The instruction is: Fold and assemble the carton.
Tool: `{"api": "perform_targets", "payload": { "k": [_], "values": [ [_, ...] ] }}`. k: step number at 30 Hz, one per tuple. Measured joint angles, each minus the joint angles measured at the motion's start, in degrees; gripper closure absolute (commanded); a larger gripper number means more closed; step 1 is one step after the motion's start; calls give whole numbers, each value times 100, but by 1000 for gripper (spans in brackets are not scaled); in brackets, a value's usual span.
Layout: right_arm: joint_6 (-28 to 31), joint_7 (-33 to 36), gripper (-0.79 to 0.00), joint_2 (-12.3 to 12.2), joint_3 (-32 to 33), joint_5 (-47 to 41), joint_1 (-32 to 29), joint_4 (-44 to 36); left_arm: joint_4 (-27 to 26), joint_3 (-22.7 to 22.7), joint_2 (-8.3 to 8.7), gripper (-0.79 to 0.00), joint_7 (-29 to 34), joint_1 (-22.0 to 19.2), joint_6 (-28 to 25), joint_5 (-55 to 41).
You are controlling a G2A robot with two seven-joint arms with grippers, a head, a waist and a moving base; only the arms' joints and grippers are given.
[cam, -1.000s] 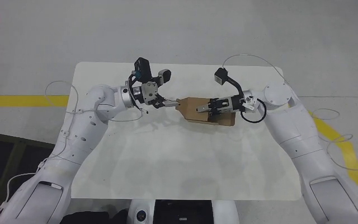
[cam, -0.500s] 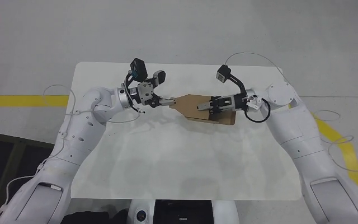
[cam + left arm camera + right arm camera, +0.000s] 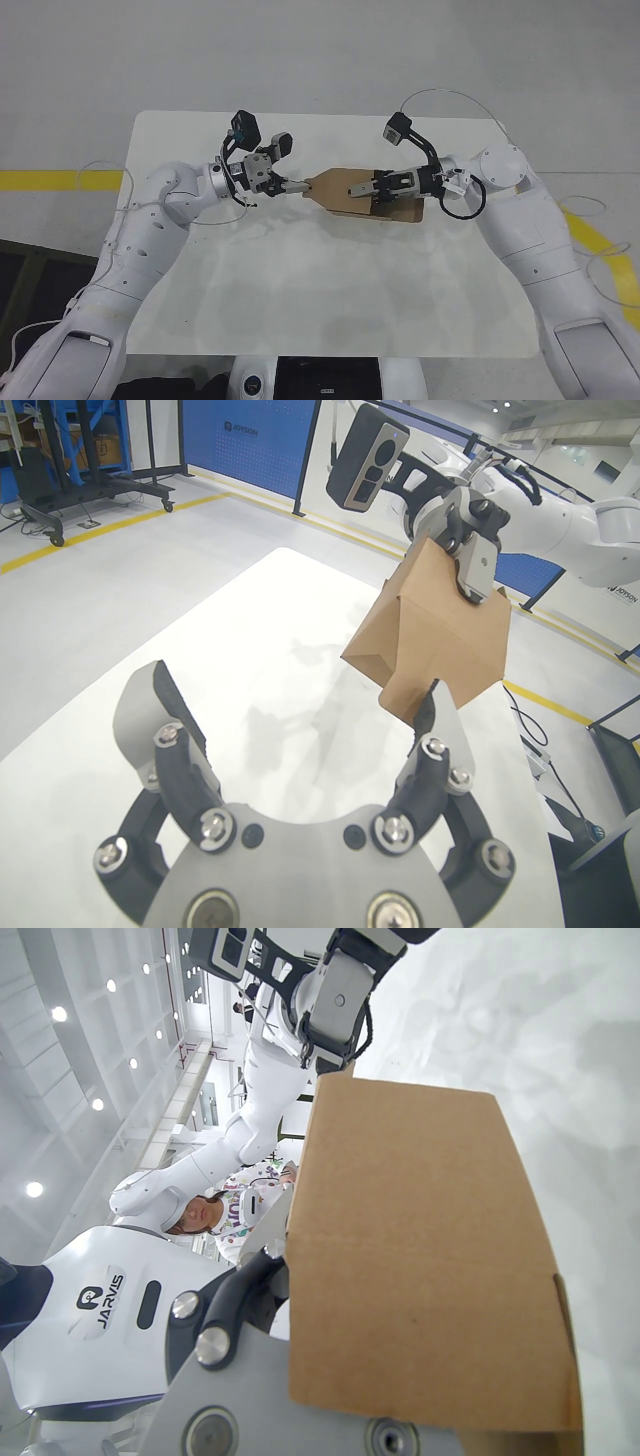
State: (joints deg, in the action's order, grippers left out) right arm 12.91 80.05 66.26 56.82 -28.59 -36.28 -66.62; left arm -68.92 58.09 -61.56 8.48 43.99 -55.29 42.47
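A brown carton point(image 3: 350, 197) is held above the white table point(image 3: 300, 290), partly folded, with its tapered end flap pointing at the left arm. My right gripper point(image 3: 366, 188) is shut on its upper panel; in the left wrist view this gripper point(image 3: 470, 570) clamps the carton point(image 3: 435, 635) from the top edge. In the right wrist view the carton point(image 3: 425, 1253) hides one finger, and the other finger point(image 3: 267, 1228) lies against its side. My left gripper point(image 3: 300, 705) is open, and one fingertip point(image 3: 440, 705) touches the carton's near corner.
The table's far edge point(image 3: 320, 113) lies just behind both grippers. A yellow floor line point(image 3: 60, 180) runs past the table on both sides. Loose cables point(image 3: 450, 98) hang off the arms. Bare tabletop stretches in front of the carton.
The right arm has shifted the carton a little toward the left arm. The left gripper has drawn back slightly with it and stays open at the carton's tip.
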Motion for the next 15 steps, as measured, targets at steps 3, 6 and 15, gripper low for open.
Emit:
{"api": "perform_targets", "payload": {
  "k": [3, 6, 15],
  "values": [
    [11, 13, 0, 9, -7, -76, 0, -10, 11, -44, -21, -785, 48, -10, -12, -119],
    [18, 23, 0, 20, -21, -138, 9, -19, 6, -101, -45, -785, 105, -29, -33, -221],
    [81, 63, 0, 58, -12, -491, -3, 75, 24, -180, -95, -785, 179, -105, -95, -300]
  ]
}}
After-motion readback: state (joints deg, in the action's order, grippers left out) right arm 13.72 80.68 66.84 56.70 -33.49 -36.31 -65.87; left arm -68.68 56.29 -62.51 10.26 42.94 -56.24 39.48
